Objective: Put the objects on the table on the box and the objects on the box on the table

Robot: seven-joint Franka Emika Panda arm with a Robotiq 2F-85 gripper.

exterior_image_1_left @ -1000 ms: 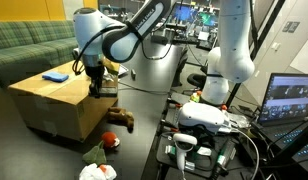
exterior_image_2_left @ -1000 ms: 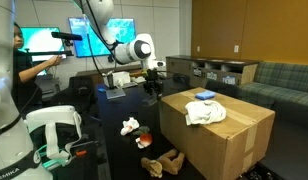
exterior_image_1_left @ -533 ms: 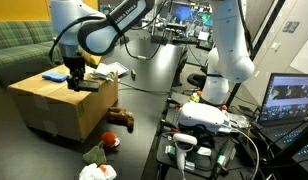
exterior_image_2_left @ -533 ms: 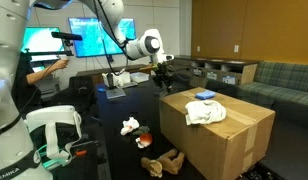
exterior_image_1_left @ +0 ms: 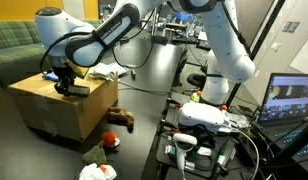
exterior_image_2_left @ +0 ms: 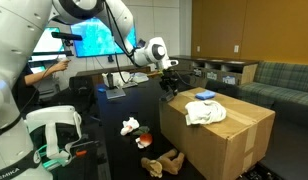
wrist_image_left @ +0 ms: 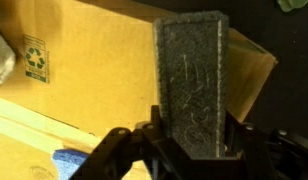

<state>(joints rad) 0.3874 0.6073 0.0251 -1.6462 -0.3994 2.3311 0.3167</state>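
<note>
jaws clench a dark grey rectangular foam-like block (wrist_image_left: pixel 191 70), gripper (wrist_image_left: pixel 192 135) poised above the large tan cardboard box (exterior_image_1_left: pixel 54 108). held level, probably for laying it on the top.

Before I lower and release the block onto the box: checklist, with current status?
1. Claw shut on dark grey rectangular block: ok.
2. Block above tan cardboard box top: ok, though near its edge.
3. Blue flat item and white crumpled cloth apart from block: ok.
4. Block touching box top: cannot tell.
</note>
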